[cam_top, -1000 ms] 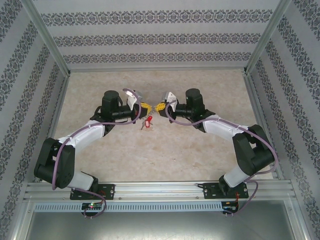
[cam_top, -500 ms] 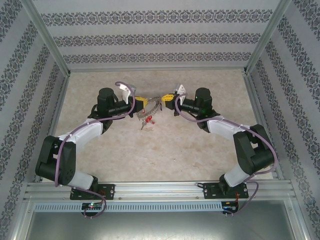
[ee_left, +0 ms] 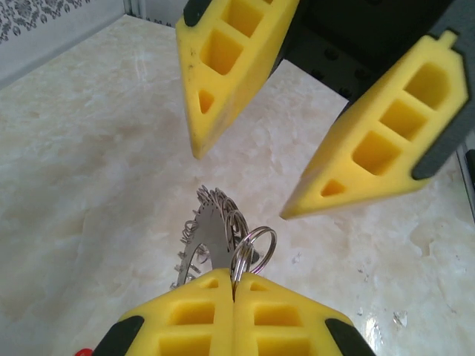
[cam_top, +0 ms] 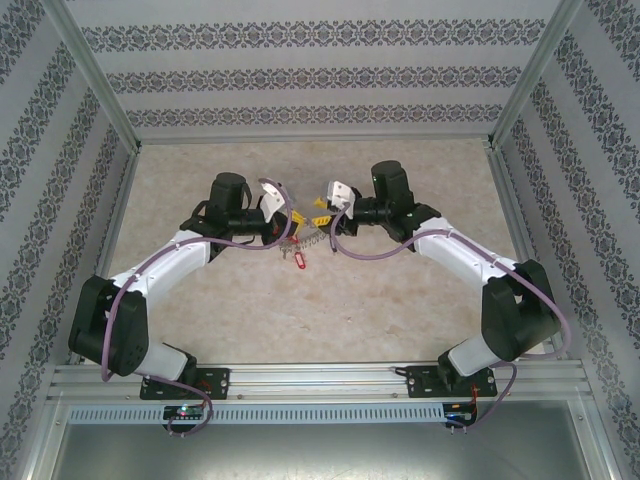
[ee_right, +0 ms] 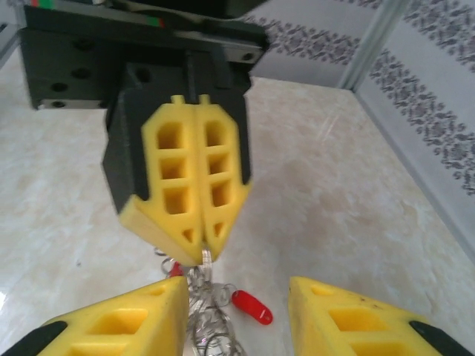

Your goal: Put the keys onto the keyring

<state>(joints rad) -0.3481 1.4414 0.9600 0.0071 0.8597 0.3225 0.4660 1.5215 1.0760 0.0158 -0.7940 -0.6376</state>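
Note:
The keyring [ee_left: 204, 230], a thin jagged metal loop carrying small split rings, sticks out of my left gripper [ee_left: 234, 280], which is shut on its near end. Facing it, my right gripper [ee_left: 241, 185] stands open, its yellow fingers apart above the ring. In the right wrist view the keyring [ee_right: 200, 311] hangs from the left gripper [ee_right: 202, 256] and runs down past the inner side of my right gripper's [ee_right: 237, 285] left finger. A red-headed key [ee_right: 252, 308] hangs off the ring below; another red head [ee_right: 176, 271] peeks out behind it. From above, both grippers [cam_top: 293, 222] [cam_top: 318, 212] meet mid-table over the key [cam_top: 297, 259].
The marble-patterned tabletop [cam_top: 400, 300] lies below, fenced by patterned walls and aluminium posts [cam_top: 95, 75]. Purple cables [cam_top: 345, 250] loop off both arms near the grippers.
My right gripper has opened and let go of the keyring, which was stretched between both grippers. Both arms have swung back toward each other; the ring now hangs from the left gripper.

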